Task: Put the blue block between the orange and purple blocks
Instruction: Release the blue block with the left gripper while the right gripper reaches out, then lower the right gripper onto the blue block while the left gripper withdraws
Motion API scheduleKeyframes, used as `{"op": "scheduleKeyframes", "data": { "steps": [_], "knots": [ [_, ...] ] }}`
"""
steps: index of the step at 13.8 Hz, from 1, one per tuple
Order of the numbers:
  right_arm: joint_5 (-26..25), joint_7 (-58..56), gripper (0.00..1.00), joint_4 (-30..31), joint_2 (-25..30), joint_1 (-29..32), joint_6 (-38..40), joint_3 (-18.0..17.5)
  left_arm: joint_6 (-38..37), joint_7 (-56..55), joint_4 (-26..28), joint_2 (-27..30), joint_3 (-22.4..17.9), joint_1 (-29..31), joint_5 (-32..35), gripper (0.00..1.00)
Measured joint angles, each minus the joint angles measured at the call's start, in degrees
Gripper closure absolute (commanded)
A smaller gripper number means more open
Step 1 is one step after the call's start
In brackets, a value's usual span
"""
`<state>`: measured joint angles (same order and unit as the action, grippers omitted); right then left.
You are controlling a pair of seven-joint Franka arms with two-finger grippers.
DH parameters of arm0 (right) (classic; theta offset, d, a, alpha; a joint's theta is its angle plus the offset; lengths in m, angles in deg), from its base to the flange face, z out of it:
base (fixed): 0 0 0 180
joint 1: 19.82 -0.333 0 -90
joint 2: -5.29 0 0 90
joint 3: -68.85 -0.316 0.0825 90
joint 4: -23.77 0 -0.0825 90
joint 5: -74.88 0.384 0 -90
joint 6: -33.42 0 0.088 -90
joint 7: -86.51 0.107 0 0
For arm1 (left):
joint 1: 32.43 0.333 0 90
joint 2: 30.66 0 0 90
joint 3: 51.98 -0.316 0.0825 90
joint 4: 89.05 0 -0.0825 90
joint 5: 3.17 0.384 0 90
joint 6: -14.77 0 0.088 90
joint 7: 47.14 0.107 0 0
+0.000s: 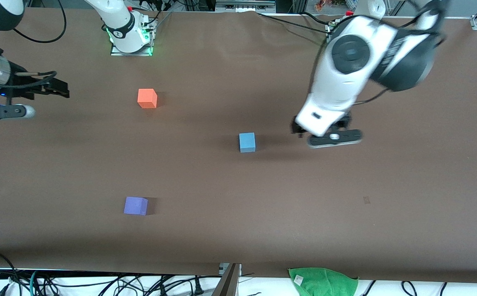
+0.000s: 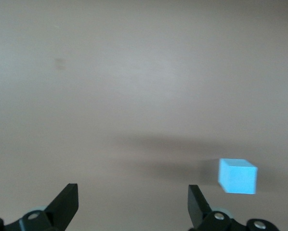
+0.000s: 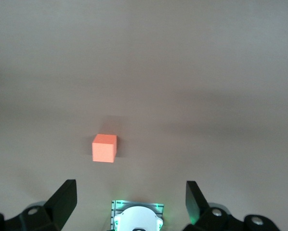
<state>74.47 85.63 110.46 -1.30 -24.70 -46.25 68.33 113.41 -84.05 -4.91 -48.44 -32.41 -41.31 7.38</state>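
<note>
- Sitting flat on the brown table point(image 1: 407, 213): blue block point(image 1: 247, 142), mid-table, touching nothing.
- Resting well apart from it, toward the right arm's end: orange block point(image 1: 147, 98), farther from the front camera than the blue one.
- Lying nearest the front camera of the three: purple block point(image 1: 135, 205), also toward the right arm's end, roughly in line with the orange one.
- Sitting outside the gap between orange and purple, off toward the left arm's end: the blue block again, so not between them.
- Hovering over bare table just beside the blue block, toward the left arm's end: left gripper point(image 1: 329, 137), fingers spread wide, gripping nothing.
- Showing in the left wrist view: both fingers point(image 2: 67, 202) parted over bare mat, blue block point(image 2: 237, 176) off to one side, outside the jaws.
- Moving at its own end of the table: right gripper point(image 1: 53, 88), jaws wide, carrying nothing.
- Showing in the right wrist view: fingertips point(image 3: 64, 197) far apart, orange block point(image 3: 104, 148) on the mat well clear of them.
- Hanging off the table edge nearest the front camera: green cloth point(image 1: 323, 281).
</note>
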Motion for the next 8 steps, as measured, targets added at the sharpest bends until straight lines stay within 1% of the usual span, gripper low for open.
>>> {"op": "scheduleKeyframes", "data": {
  "steps": [2, 4, 6, 7, 8],
  "knots": [
    [1.0, 1.8, 0.0, 0.0, -0.9, -3.3, -1.7, -0.2, -1.7, 2.9, 0.0, 2.7, 0.0, 3.3, -0.9, 0.0],
    [2.3, 6.9, 0.0, 0.0, -2.5, -7.3, -3.8, -0.3, -5.3, 7.2, -0.5, 4.8, -0.2, 5.9, -4.3, 0.0],
    [2.7, 12.6, 0.0, 0.1, -4.6, -11.5, -6.9, -0.4, -10.2, 14.4, -3.1, 6.0, -0.8, 9.3, -6.9, 0.0],
    [2.8, 15.8, 0.0, 0.1, -5.8, -13.9, -8.8, -0.4, -11.5, 18.8, -3.8, 6.6, -2.0, 10.5, -7.4, 0.0],
    [2.8, 19.4, 0.0, 0.1, -7.0, -16.3, -10.8, -0.4, -12.2, 23.1, -3.9, 7.4, -4.2, 11.0, -7.7, 0.0]
  ]
}}
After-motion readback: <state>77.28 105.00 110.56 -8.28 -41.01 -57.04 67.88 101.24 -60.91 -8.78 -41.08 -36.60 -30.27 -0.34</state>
